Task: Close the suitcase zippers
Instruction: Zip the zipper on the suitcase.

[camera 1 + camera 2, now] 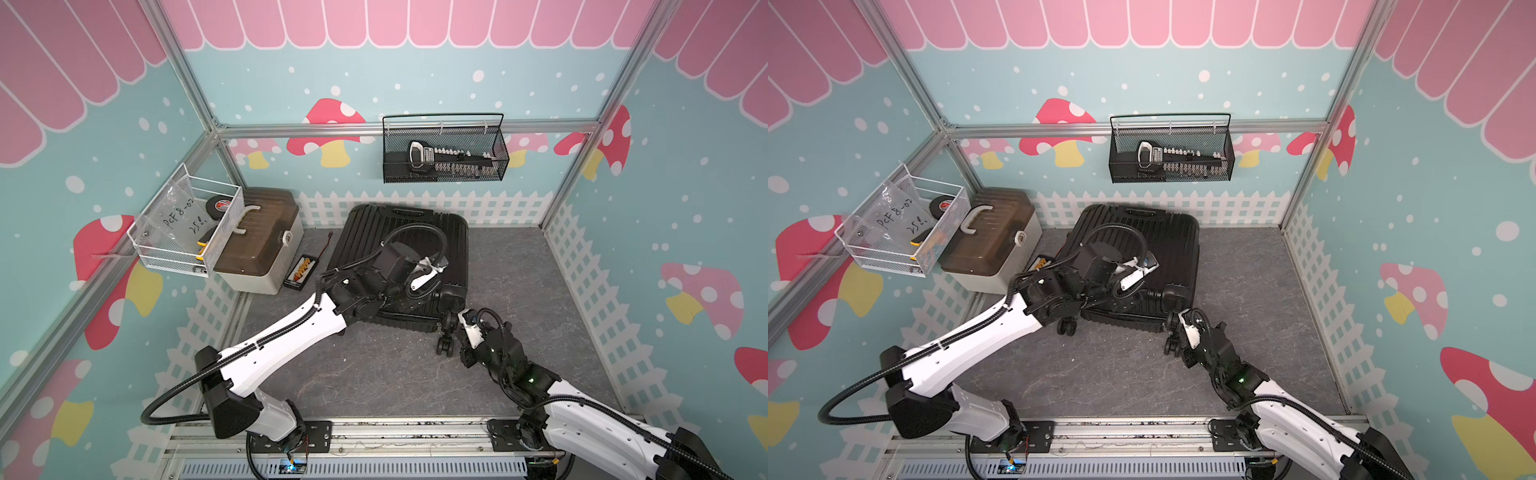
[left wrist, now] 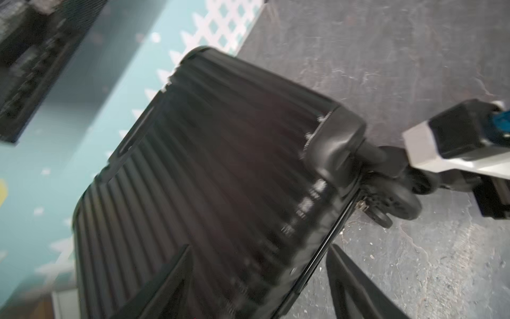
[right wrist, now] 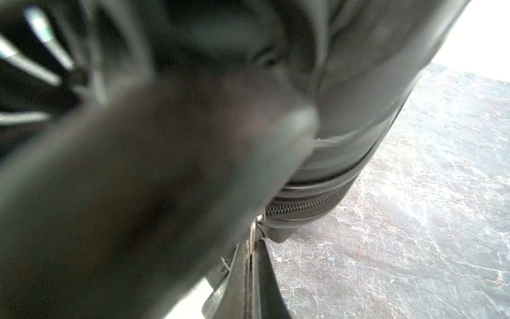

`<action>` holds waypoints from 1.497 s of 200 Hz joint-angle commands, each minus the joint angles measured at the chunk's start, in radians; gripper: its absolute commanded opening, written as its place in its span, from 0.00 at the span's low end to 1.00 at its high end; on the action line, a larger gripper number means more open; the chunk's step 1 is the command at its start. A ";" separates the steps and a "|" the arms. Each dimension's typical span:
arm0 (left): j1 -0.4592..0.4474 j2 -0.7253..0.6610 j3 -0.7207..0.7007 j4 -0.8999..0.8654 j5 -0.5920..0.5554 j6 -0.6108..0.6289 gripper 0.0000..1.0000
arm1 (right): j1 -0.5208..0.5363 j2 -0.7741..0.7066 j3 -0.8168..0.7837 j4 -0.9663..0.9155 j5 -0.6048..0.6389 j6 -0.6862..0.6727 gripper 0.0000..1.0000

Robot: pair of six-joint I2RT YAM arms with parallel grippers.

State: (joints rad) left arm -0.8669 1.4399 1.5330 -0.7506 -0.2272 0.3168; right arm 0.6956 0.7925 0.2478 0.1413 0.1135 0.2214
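From the top: black suitcase (image 1: pixel 409 232) flat on the gray table (image 1: pixel 540 311), near the back wall, just beside a beige box (image 1: pixel 257 280). Above its lid, left gripper (image 1: pixel 436 272); down by a corner wheel (image 1: pixel 444 345), right gripper (image 1: pixel 454 327). From the left wrist: fingers (image 2: pixel 165 279) spread wide apart, holding nothing, one over the ribbed shell, one past its edge. From the right wrist: fingers (image 3: pixel 265 276) squeezed shut on a small shiny zipper pull (image 3: pixel 252 230), right at the zippers (image 3: pixel 303 205) along the case's rim.

Grey marbled tabletop (image 1: pixel 540 332): black ribbed hard-shell suitcase (image 1: pixel 415 232) far centre, beige brown-lidded plastic box (image 1: pixel 266 266) far left, small black board (image 1: pixel 300 272) between.
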 commanded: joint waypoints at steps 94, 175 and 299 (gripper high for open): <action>0.640 -0.479 -0.519 -0.050 0.297 -0.588 0.77 | 0.006 0.034 0.010 -0.010 0.022 -0.005 0.00; 0.646 -0.404 -0.602 0.005 0.330 -0.485 0.77 | 0.005 0.033 0.008 -0.010 0.026 -0.002 0.00; 0.640 -0.376 -0.622 0.072 0.462 -0.545 0.38 | 0.005 0.003 -0.001 0.021 -0.119 -0.029 0.00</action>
State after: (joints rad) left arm -0.2184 1.1122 0.9310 -0.7067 0.1493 -0.1856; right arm 0.6956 0.8070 0.2481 0.1570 0.0914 0.2165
